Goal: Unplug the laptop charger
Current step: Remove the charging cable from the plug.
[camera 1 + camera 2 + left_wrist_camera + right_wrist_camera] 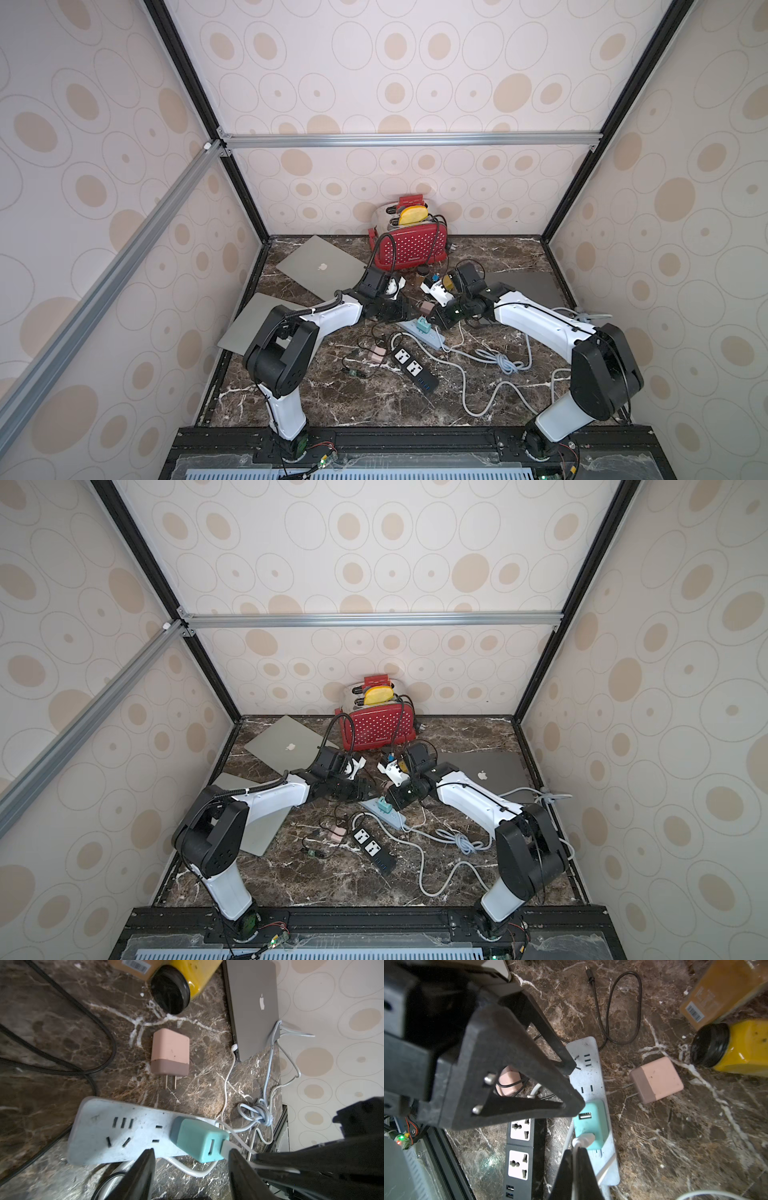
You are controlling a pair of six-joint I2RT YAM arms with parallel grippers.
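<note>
Presently, right tool [574, 1150] pinched shut on white cable [583, 1139] at teal charger [591, 1124], left tool [191, 1150] open just beside it

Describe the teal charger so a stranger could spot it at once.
On the marble table, between the two arms, a pale blue power strip lies beside a black strip. The teal charger stands plugged into the pale one, with a white cable in its port. Unlike the pink charger lying loose beside the strip, it is teal and plugged in.
</note>
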